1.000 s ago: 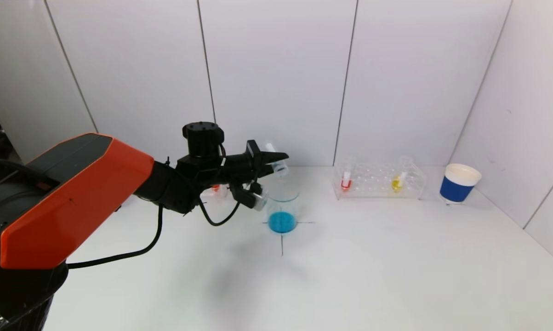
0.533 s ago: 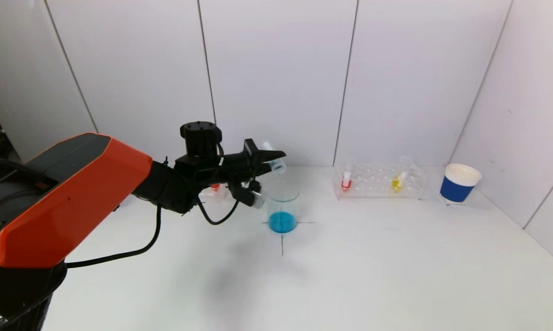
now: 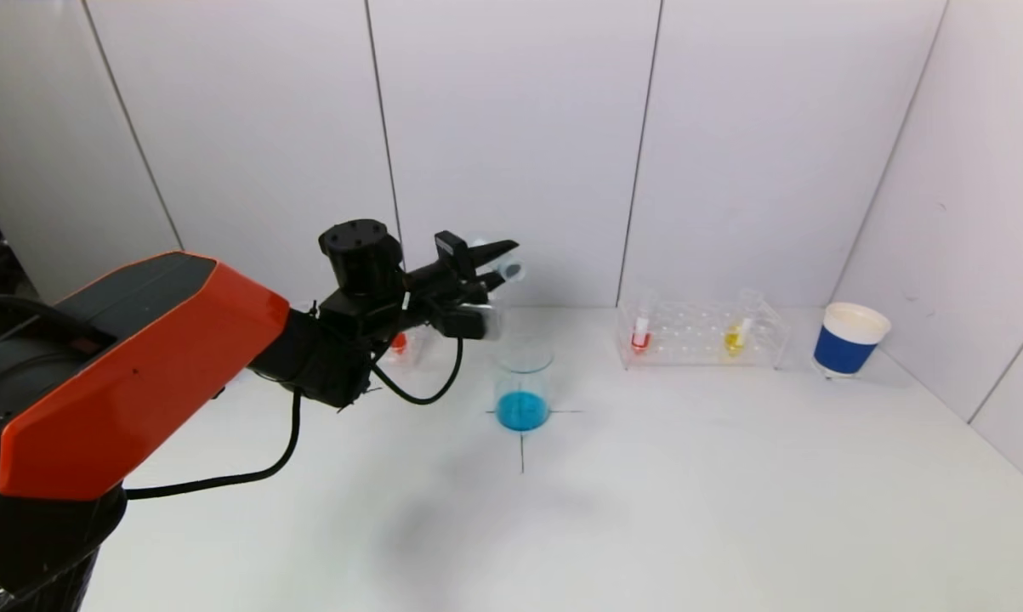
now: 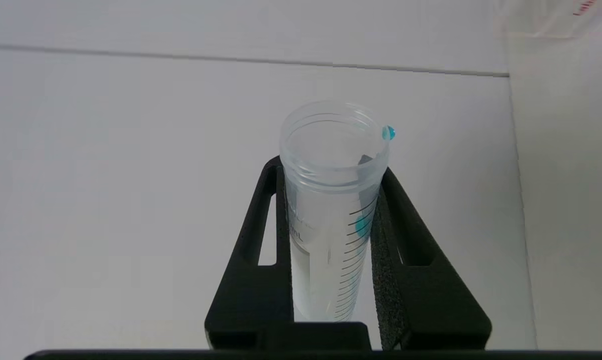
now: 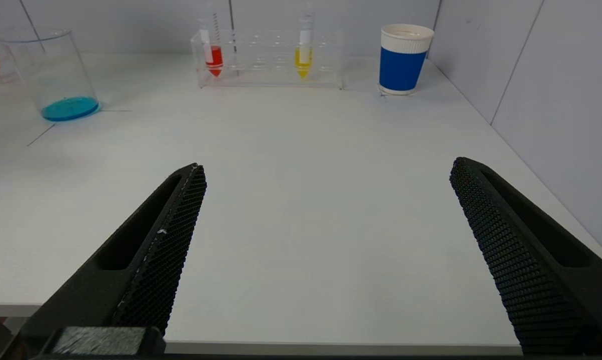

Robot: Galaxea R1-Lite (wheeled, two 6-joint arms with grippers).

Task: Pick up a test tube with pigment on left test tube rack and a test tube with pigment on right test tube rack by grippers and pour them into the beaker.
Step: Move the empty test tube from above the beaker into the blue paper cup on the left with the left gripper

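My left gripper (image 3: 487,257) is shut on a clear graduated test tube (image 3: 504,270), held up and a little left of the beaker (image 3: 524,387), which has blue liquid at its bottom. In the left wrist view the test tube (image 4: 331,210) sits between the black fingers (image 4: 260,235) and looks drained, with a blue drop on its rim and a blue smear inside. The left rack is mostly hidden behind the arm; one red tube (image 3: 399,342) shows. The right rack (image 3: 702,340) holds a red tube (image 3: 640,331) and a yellow tube (image 3: 736,337). My right gripper (image 5: 328,167) is open and empty, held up higher than the table top.
A blue and white paper cup (image 3: 849,338) stands right of the right rack, near the side wall. A black cross is marked on the table under the beaker. White wall panels close the back and right side.
My left gripper has risen and drawn back to the left from above the beaker, and the test tube's mouth has tipped up. The right gripper has not moved.
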